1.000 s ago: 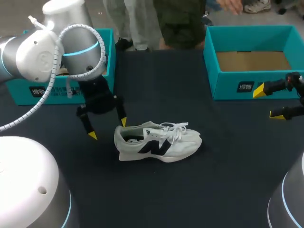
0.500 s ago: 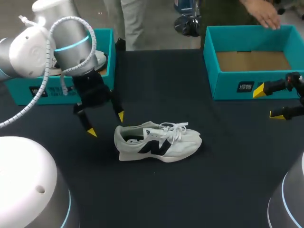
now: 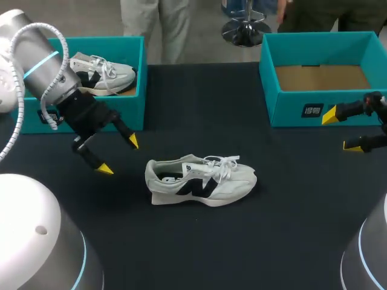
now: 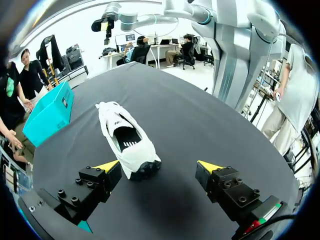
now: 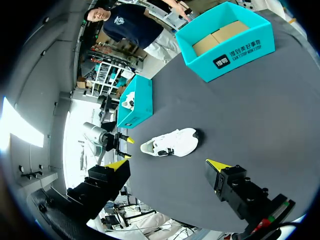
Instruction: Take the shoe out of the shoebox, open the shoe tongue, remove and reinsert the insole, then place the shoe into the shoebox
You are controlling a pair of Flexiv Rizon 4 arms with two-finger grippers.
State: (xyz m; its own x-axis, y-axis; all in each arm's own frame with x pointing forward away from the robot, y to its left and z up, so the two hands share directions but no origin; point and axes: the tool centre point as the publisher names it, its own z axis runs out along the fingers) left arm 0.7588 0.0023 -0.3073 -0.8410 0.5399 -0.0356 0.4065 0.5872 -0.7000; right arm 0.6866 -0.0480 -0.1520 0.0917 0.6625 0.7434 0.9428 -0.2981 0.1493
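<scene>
A white sneaker (image 3: 199, 180) with a dark side logo lies on its sole in the middle of the black table, toe pointing right, laces tied. My left gripper (image 3: 118, 155) hangs open just left of its heel, touching nothing. In the left wrist view the sneaker (image 4: 125, 140) lies ahead of the open left gripper (image 4: 160, 167), heel nearest. My right gripper (image 3: 341, 130) stands open at the right edge, in front of an empty teal shoebox (image 3: 302, 109). From the right wrist the sneaker (image 5: 172, 142) lies far ahead of the right gripper (image 5: 170, 165).
A second teal shoebox (image 3: 130, 90) at the back left holds another white sneaker (image 3: 103, 71). The same two boxes show in the right wrist view, the empty one (image 5: 230, 42) and the one with the sneaker (image 5: 135, 102). Black cloth covers the table around the shoe.
My left arm has swung left and back, carrying its open gripper away from the sneaker's heel. The sneaker and right arm have not moved. A hand near the right box's rim is gone.
</scene>
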